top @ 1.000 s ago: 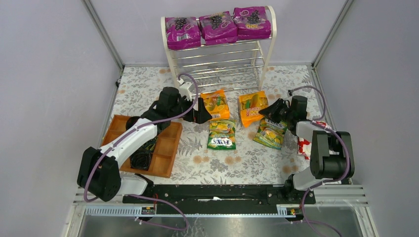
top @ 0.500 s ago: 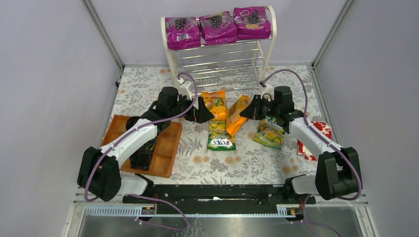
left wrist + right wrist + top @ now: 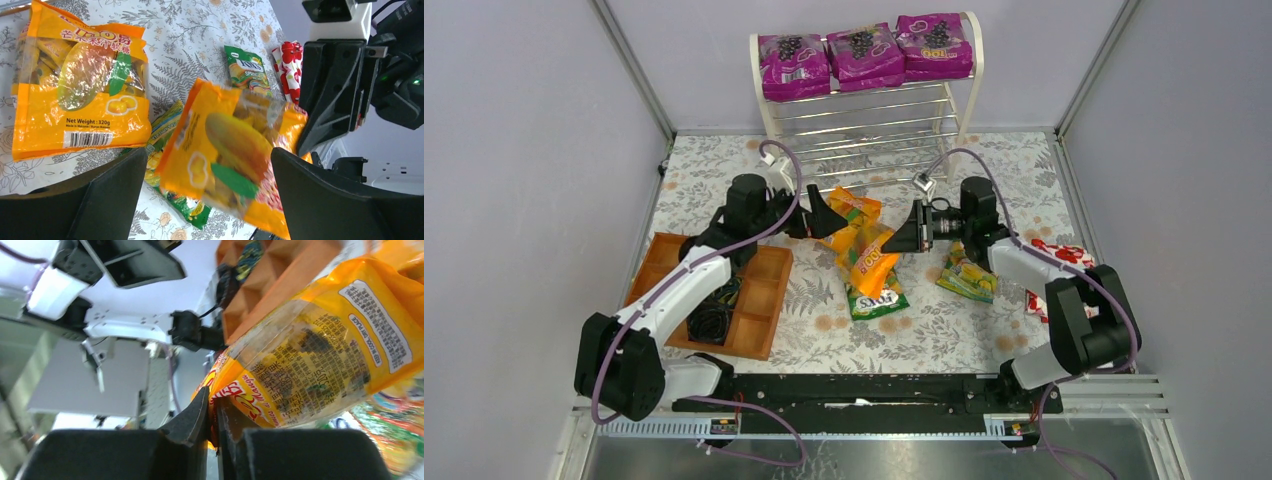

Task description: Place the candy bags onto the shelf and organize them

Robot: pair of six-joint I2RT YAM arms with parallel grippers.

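My right gripper (image 3: 904, 238) is shut on the edge of an orange candy bag (image 3: 872, 262) and holds it tilted above the table, its fingertips (image 3: 200, 412) pinching the seam. My left gripper (image 3: 817, 216) is open and faces that orange bag (image 3: 235, 155), which hangs in front of its wide jaws without touching them. A second orange bag (image 3: 852, 210) lies on the table beside it. Two green-yellow bags (image 3: 877, 301) (image 3: 967, 279) lie on the cloth. Three purple bags (image 3: 864, 55) sit on the top tier of the white shelf (image 3: 871, 125).
A brown wooden tray (image 3: 759, 310) with cables sits at the left by the left arm. A red flowered bag (image 3: 1054, 255) lies at the right edge. Grey walls enclose the flowered tablecloth on three sides.
The right gripper has lifted its orange bag off the table and carried it left toward the left gripper. The left gripper has swung up and turned to face it, staying open.
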